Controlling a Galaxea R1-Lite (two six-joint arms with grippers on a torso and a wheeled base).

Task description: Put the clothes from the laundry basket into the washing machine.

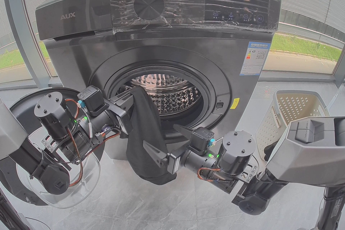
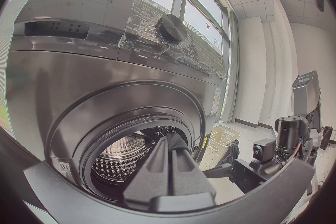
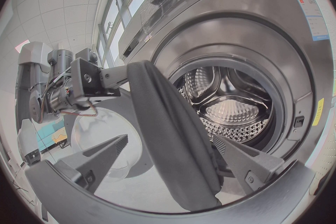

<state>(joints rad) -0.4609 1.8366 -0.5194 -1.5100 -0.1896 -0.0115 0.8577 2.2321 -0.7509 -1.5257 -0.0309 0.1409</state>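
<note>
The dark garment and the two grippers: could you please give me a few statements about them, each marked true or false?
1. The left gripper is shut on the dark garment. True.
2. The right gripper is shut on the garment. False: it is open, with a finger on either side of the hanging cloth.
3. The garment lies wholly inside the machine. False: it hangs outside, in front of the drum.
4. The washing machine's door is open. True.

Left arm extends forward, the left gripper pinched tight on a black garment. Lower down, the right gripper holds its jaws spread wide, one on either side of that garment.
</note>
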